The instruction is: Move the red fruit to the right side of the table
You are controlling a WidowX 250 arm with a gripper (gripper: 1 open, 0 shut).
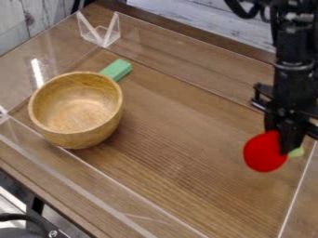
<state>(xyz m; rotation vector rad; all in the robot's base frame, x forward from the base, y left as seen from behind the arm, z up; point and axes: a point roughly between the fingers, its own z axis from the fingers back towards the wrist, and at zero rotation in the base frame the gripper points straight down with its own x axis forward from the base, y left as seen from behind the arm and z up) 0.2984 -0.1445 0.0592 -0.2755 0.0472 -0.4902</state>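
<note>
The red fruit [263, 152] is a matte red ball with a bit of green stem showing at its right. It hangs low over the right side of the brown wood-grain table [174, 139], near the right acrylic wall. My gripper [287, 139] points down from above and is shut on the fruit's upper right part. I cannot tell whether the fruit touches the tabletop.
A wooden bowl [76, 109] stands at the left of the table. Behind it lies a flat green block [117, 69]. Clear acrylic walls [298, 200] ring the table, with a clear folded stand [99, 31] at the back left.
</note>
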